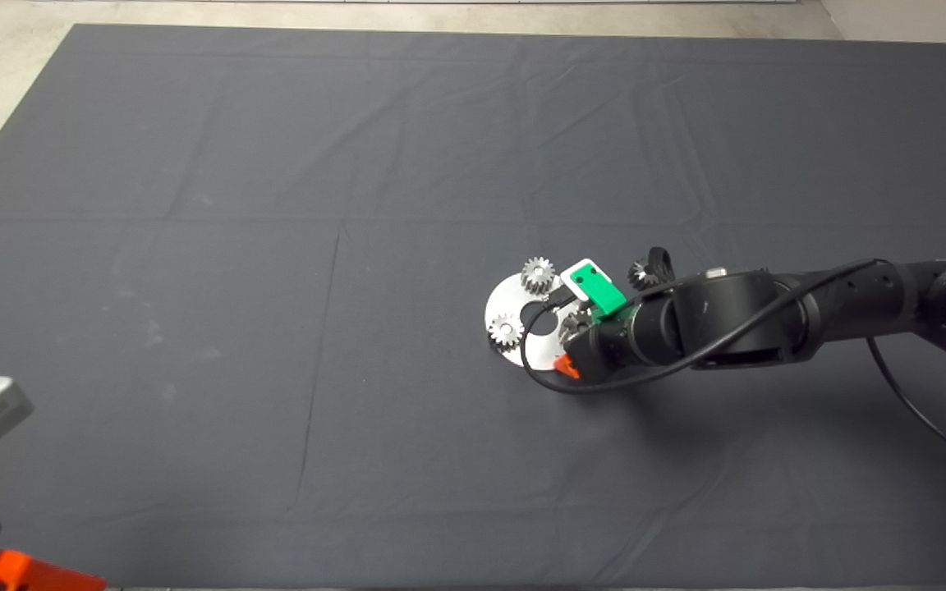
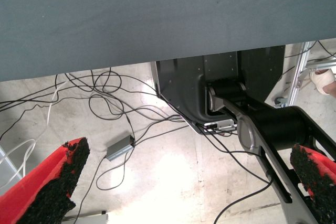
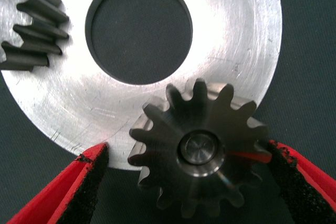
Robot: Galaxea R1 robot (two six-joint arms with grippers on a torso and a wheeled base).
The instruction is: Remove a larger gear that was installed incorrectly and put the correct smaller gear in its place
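At plate (image 3: 247, 51) near-right edge: larger gear (image 3: 197, 153) seated | right gripper (image 3: 187, 153) fingers apart, straddling it | smaller gear (image 1: 641, 271) on mat, just far-right | left gripper (image 2: 189, 166) parked near-left, apart | risk: 1 pad landing first may tilt and jam the gear.

Larger gear (image 3: 163, 129): grey steel, flared teeth. It sits flat on the disc (image 3: 236, 51), overhanging its rim, with a pin (image 3: 202, 148) in its bore. Smaller gear (image 1: 640, 271): dark, lies on the mat (image 1: 276, 164) just off the disc, toward the right edge.
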